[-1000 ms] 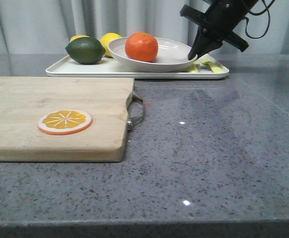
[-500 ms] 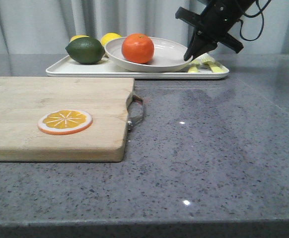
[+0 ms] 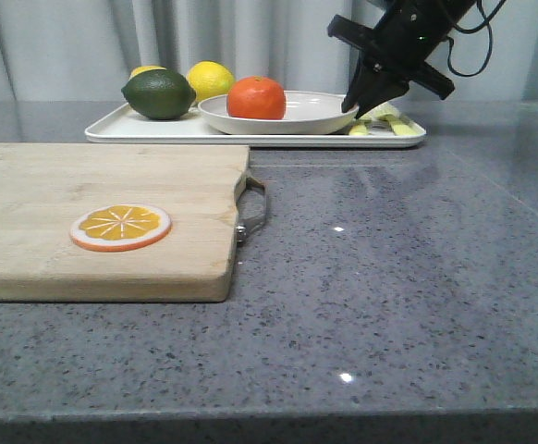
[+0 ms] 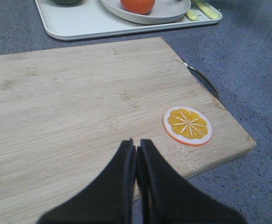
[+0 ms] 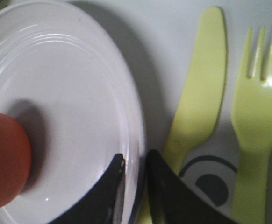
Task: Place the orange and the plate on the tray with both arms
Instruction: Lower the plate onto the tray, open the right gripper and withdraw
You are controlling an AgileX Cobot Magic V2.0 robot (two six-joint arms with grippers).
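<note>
The orange, round and bright, sits in the plate left of its centre, in the upper middle of the front view. The plate is wide, shallow and off-white with a raised, ridged rim, lying flat on the tray. The tray is a long white rectangle with a low rim, stretching across the upper part of the frame on the grey counter. In the right wrist view, the plate's rim fills the left half, with the orange at the lower left edge.
</note>
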